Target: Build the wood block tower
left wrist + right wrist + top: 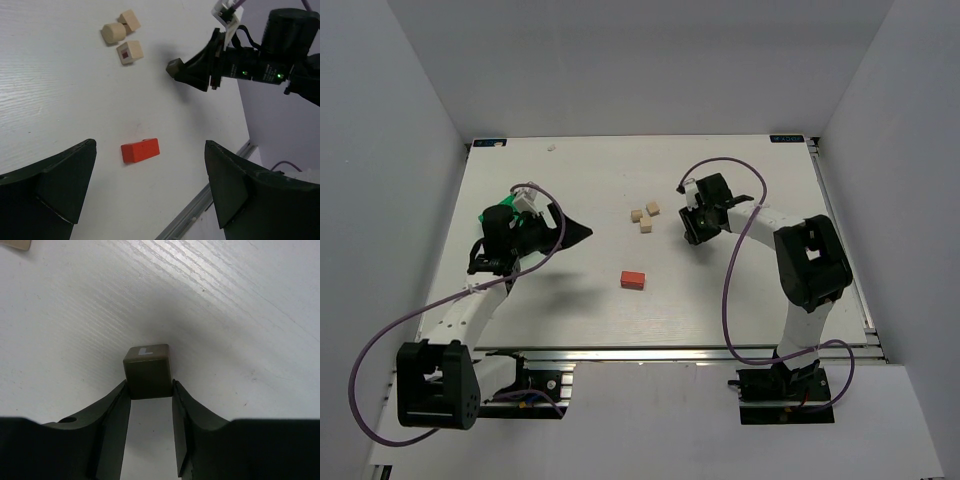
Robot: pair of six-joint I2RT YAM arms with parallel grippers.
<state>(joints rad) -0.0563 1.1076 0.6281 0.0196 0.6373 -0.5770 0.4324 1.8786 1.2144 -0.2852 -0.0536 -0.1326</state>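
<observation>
Your grey-brown cube (147, 371) is pinched between the right gripper's (691, 236) fingers, just right of the two pale beige cubes (645, 217) and short beige cylinder; whether it is off the table (570, 310) is hard to tell. The red-orange block (633, 279) lies nearer, bare: this looks like the first pick. Next, carry the cube over and set it square on that base. The left gripper (572, 232) hangs wide open, empty.

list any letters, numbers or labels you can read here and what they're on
"7", or "L" if read from the other way round: one white character on the top face of the grey cube between the right hand's fingers.
Beige cube: a dark red square mark on one face, no character legible.
Blue stickers at the far corners: too small to read.
</observation>
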